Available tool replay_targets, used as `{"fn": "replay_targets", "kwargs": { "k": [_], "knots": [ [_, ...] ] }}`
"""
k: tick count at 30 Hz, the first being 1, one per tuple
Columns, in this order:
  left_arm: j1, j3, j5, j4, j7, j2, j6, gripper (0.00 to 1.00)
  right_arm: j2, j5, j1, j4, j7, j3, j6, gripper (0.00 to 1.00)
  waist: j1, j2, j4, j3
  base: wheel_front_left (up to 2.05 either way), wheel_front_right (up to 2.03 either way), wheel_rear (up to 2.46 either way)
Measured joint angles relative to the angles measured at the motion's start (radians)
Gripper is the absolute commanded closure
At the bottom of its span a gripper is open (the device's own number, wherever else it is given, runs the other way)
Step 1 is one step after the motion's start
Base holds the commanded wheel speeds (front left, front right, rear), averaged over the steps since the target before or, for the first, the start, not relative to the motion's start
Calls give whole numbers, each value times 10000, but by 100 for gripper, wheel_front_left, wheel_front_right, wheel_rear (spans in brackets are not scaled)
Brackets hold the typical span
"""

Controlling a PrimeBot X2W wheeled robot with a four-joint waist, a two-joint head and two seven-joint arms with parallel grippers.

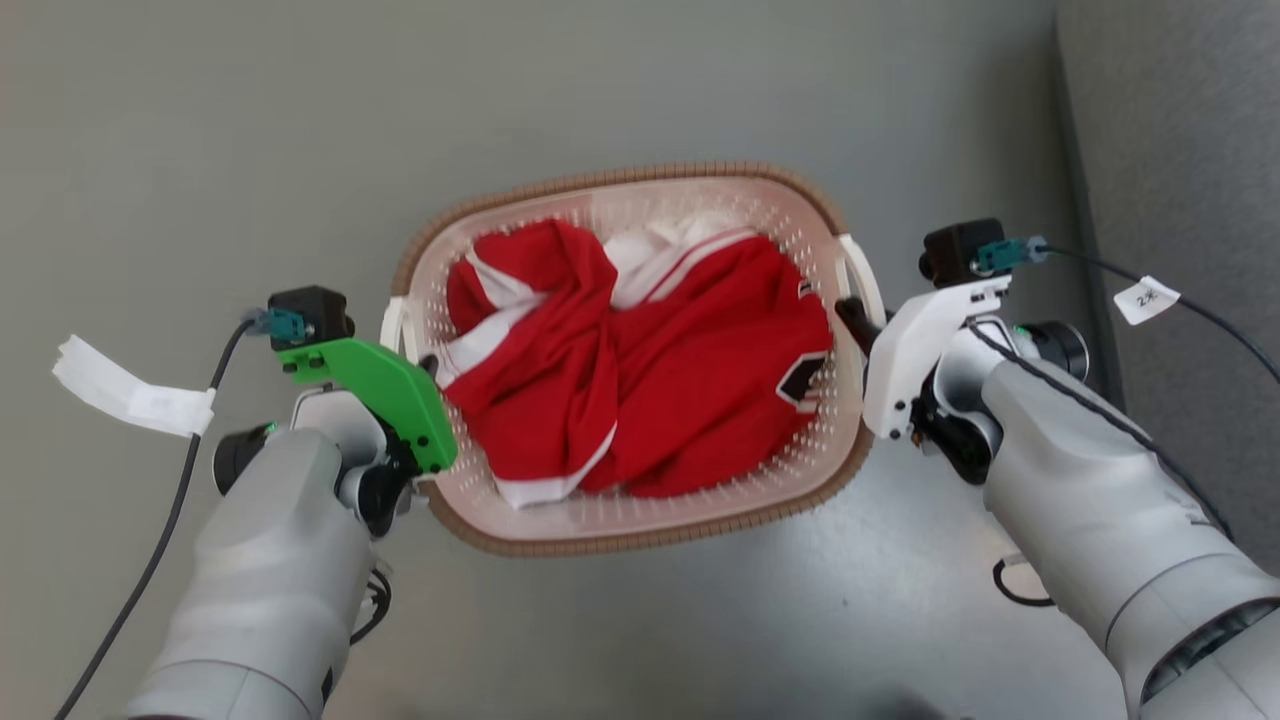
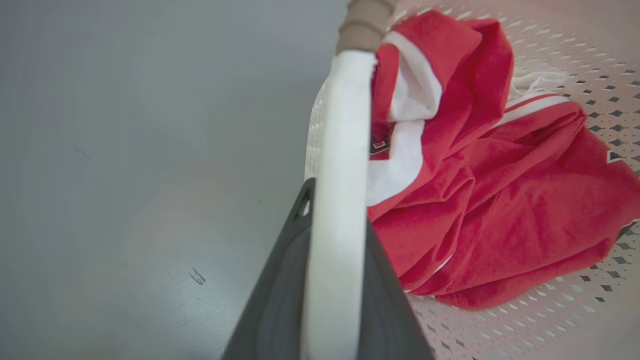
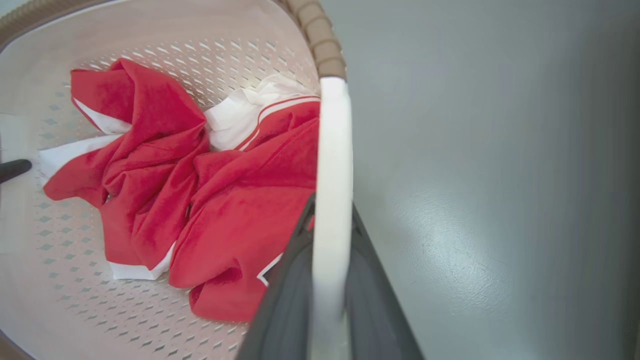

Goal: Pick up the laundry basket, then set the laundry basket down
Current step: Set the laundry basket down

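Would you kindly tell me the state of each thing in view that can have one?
laundry basket: upright, loaded; lifted or resting, cannot tell.
red-and-white garment: crumpled inside the basket.
left gripper: shut on the left handle.
right gripper: shut on the right handle.

Grey floor under laundry basket
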Motion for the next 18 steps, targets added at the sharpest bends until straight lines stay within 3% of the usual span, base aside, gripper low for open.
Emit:
{"fn": "replay_targets", "kwargs": {
  "k": [18],
  "knots": [
    [-709, -345, 681, -174, -1693, 8, 157, 100, -69, -276, -747, 121, -1352, -13, -13, 100, 0, 0, 48, 2202, 0, 0, 0]
  ]
}}
